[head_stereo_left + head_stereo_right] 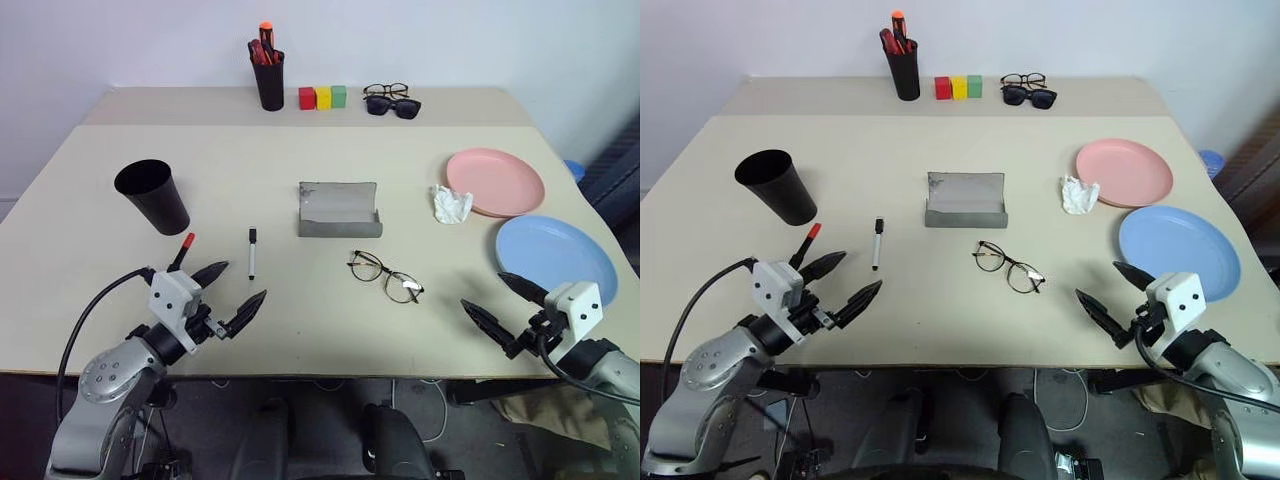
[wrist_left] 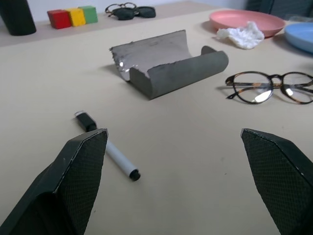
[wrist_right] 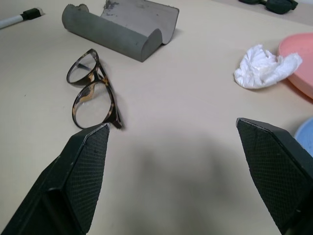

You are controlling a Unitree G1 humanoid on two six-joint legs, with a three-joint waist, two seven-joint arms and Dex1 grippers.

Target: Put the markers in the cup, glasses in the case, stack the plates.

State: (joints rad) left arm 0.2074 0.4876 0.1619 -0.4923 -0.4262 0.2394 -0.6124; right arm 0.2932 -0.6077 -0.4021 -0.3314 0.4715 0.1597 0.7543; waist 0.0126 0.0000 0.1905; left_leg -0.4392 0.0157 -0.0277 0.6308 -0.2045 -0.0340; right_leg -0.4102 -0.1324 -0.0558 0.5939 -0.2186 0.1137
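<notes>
Beige tabletop, matte, with a seam across the far part; plain white wall behind it, dark floor under the near edge.

Left pincer released, jaws wide, hovering over the near left of the tabletop, empty. Right pincer also released and empty, over the near right, close to the blue plate.

Cup upright at left. Red-capped marker lies just beside the cup's base, partly hidden by the left arm. White marker lies flat between cup and case. Case is at centre, lid open. Glasses lie folded just in front of the case, apart from it.

Pink plate far right, blue plate nearer, side by side, not stacked. Crumpled white tissue touches the pink plate's left rim.

Back strip: pen holder with red pens, red, yellow and green blocks, sunglasses with a second pair of spectacles behind them.
</notes>
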